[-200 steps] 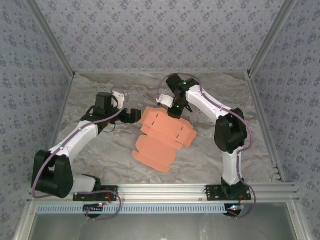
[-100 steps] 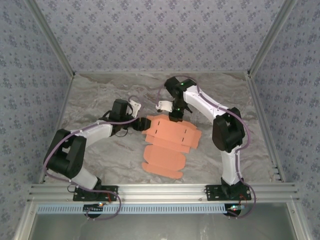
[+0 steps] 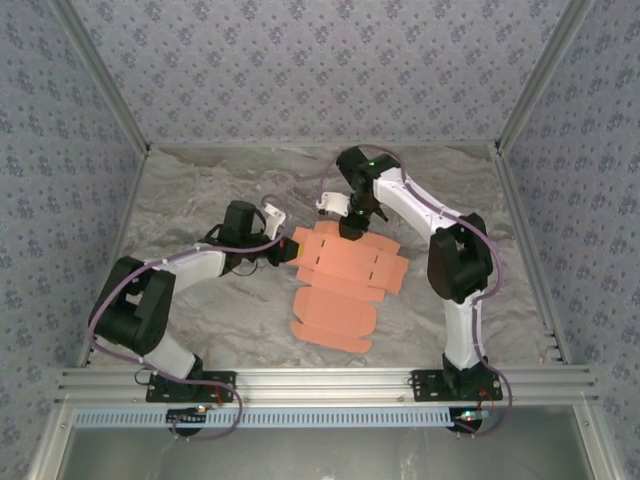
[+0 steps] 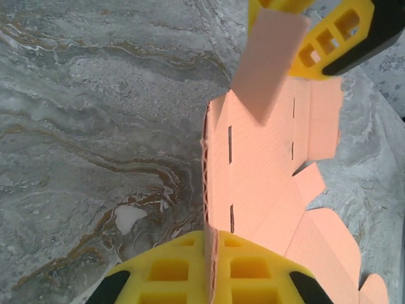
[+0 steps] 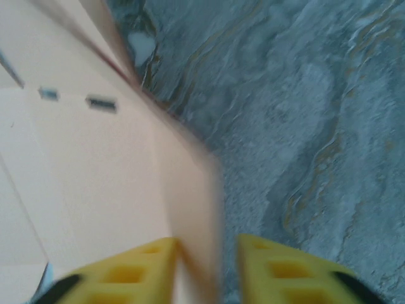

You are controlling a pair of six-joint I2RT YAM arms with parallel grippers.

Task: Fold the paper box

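Box: the paper box [image 3: 345, 278], a salmon-orange die-cut blank, is seen spread mostly flat near the middle of the marbled table [image 3: 200, 185]. It lies between the two arms, with its rounded flaps toward the near edge.
Left arm: the left gripper [image 4: 209, 247] is clamped on the blank's left edge, and a thin strip of card is pinched upright between its yellow fingers.
Right arm: the right gripper [image 5: 207, 253] is opening around a far flap [image 4: 269, 60], which is held raised off the table.
Weight: the card is judged very light and easily lifted by one edge.
Stiffness: the panels are judged fairly stiff. Bending is expected along the scored creases and at the slots [image 4: 230, 135].
Fragility: dents or stray creases could be left by a hard squeeze.
Slip: the matte card is likely to be gripped well, but sliding on the smooth table is possible if it is pushed.
Hold points: flap edges close to a crease are best taken, away from the slots.
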